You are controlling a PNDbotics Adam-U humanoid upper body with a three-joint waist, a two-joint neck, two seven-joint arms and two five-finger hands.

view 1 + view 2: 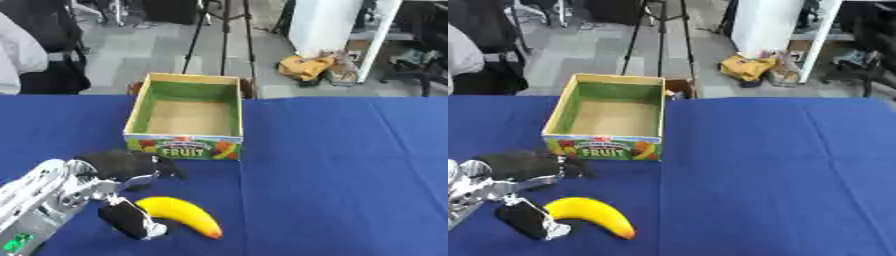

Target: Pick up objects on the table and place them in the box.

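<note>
At seven o'clock on the surface [350, 165], left hand [114, 192] is beside the banana [179, 214], fingers [131, 165] apart, not yet clamped; box [185, 145] waits at twelve.

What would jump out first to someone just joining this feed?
The yellow banana lying on the blue tablecloth near the front left, with the robot's left hand spread open right beside it, thumb against its near end. Behind them stands the open fruit box, green inside and holding nothing.
</note>
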